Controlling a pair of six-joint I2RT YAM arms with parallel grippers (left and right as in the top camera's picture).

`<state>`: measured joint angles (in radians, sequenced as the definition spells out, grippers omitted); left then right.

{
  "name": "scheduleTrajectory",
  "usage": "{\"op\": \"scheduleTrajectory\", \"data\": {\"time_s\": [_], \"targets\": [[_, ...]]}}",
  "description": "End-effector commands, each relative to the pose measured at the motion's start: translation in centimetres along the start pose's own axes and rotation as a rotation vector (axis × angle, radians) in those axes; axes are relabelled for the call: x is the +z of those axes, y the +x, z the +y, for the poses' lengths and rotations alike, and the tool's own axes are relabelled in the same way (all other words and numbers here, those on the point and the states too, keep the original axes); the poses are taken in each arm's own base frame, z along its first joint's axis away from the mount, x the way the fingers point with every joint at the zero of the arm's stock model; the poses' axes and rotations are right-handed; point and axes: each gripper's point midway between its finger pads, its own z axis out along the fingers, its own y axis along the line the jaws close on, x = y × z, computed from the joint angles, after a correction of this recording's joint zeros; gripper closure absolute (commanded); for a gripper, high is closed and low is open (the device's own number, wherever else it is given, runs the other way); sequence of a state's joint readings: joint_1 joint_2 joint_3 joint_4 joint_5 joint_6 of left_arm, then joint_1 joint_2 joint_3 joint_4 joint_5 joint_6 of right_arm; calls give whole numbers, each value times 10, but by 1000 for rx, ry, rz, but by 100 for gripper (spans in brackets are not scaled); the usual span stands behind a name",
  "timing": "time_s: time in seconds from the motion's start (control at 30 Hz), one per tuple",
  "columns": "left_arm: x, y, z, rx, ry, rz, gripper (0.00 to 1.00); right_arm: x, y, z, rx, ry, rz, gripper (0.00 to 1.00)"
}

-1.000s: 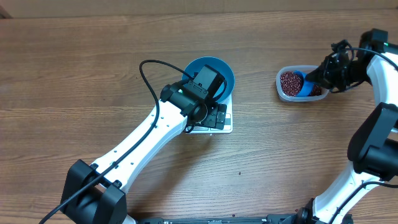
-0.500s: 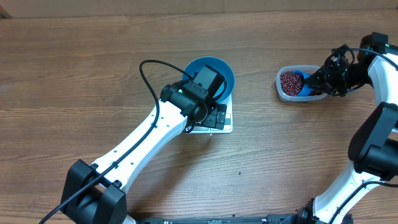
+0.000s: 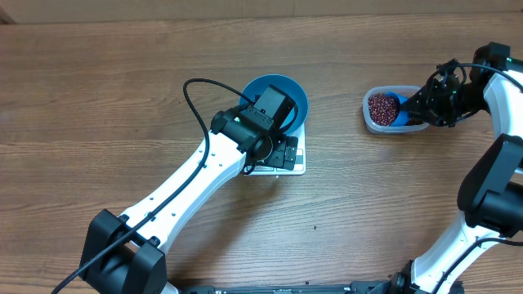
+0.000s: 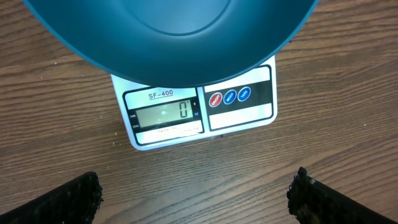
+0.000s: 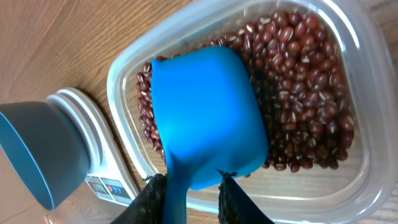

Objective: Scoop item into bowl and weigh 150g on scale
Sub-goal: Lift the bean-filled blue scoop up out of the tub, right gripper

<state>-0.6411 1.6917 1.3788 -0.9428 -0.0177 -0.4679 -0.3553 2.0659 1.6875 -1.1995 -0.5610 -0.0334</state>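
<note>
- the wood-grain table (image 3: 98, 98) is filling almost the whole overhead view; its brown boards are running left to right, and a small dark speck (image 3: 315, 228) is lying on it in front of the scale.
- the scale (image 4: 239, 115) is sitting flat near the table's middle, its display (image 4: 163, 114) reading 0, with 3 round buttons (image 4: 230, 96) beside it: 1 red, 2 blue.
- the bowl (image 4: 168, 31) is standing upright on the scale, overhanging its back edge.
- the left gripper (image 4: 196, 193) is hovering over the scale's front edge, its 2 fingers (image 4: 74, 199) spread wide and holding nothing.
- a black cable (image 3: 192, 98) is looping out from the left arm over the table.
- the clear tub (image 5: 121, 84) is standing well to the right of the scale, apart from it, holding the beans (image 5: 305, 87).
- the blue scoop (image 5: 205, 118) is lying cup-down on the beans inside the tub.
- the right gripper (image 5: 189, 193) is straddling the scoop's handle closely; whether it is pinching it, i cannot tell.
</note>
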Motion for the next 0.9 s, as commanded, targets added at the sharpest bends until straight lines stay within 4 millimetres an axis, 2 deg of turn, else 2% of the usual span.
{"op": "scheduleTrajectory", "data": {"time_s": [0.0, 0.1, 0.3, 0.6, 0.77, 0.87], "targets": [[5, 3, 2, 16, -1, 17, 0, 8, 0, -4, -3, 13, 9, 74], [5, 3, 2, 16, -1, 17, 0, 8, 0, -3, -5, 9, 6, 75], [5, 3, 2, 16, -1, 17, 1, 8, 0, -3, -4, 6, 8, 96], [5, 3, 2, 16, -1, 17, 0, 2, -4, 10, 1, -87, -7, 96], [5, 3, 1, 16, -1, 17, 0, -6, -5, 2, 27, -98, -15, 96], [5, 3, 2, 16, -1, 17, 0, -12, -1, 8, -16, -167, -9, 96]]}}
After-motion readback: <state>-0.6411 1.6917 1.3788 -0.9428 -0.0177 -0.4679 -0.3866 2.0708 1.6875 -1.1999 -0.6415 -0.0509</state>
